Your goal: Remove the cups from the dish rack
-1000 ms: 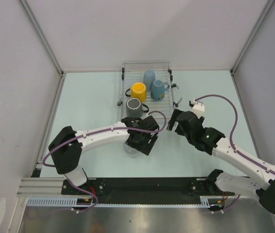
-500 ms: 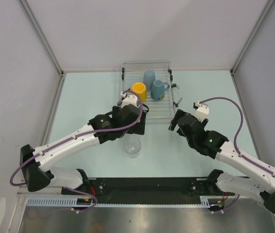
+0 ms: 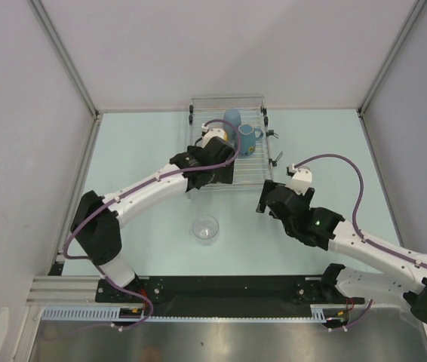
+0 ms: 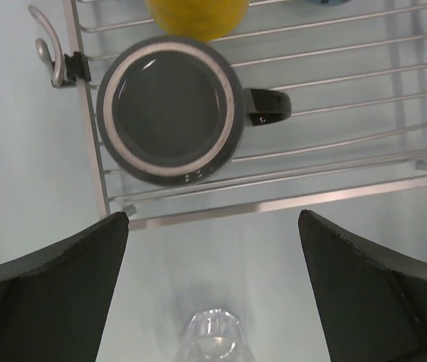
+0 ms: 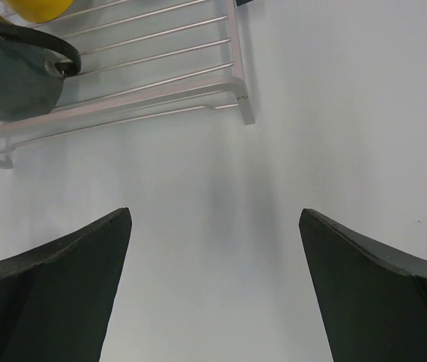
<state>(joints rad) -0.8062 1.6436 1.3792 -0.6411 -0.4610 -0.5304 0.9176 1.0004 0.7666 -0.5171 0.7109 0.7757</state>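
**Overhead view**
- Dish rack (image 3: 253,162): silver wire, at the far middle of the surface (image 3: 138,143).
- Left hand (image 3: 204,172): over the near-left part of the rack, hiding what sits beneath it.
- Blue mug (image 3: 246,139): in the rack, just right of the left hand.
- Pale blue cup (image 3: 231,118): in the rack, behind the blue mug, by the far rail.
- Glass tumbler (image 3: 206,228): outside the rack, alone on the surface, nearer the arm bases and well apart from both hands.
- Right hand (image 3: 266,197): over bare surface near the rack's near-right corner, touching nothing.

**Left wrist view**
- Left hand (image 4: 212,216): fingers spread wide, gripping nothing.
- Dark grey mug (image 4: 170,109): in the rack's near-left corner, ahead of the fingers and apart from them. It is seen end-on, handle to the right.
- Yellow mug (image 4: 197,15): just behind the grey mug, cropped by the top edge.
- Glass tumbler (image 4: 215,341): at the bottom edge, on the surface.
- This view shows both mugs in full or part, which the arm mostly covers from overhead.

**Right wrist view**
- Right hand (image 5: 215,213): fingers wide apart, only bare surface between them.
- Dish rack (image 5: 161,83): its corner lies at the top, with the dark grey mug (image 5: 10,79) and a sliver of the yellow mug at top left.

**Surface and room**
- Surface: pale green, matt.
- Walls (image 3: 221,45): plain and light, on three sides, with metal posts (image 3: 62,53) at the far corners.
- Black rail (image 3: 228,290): runs along the near edge.
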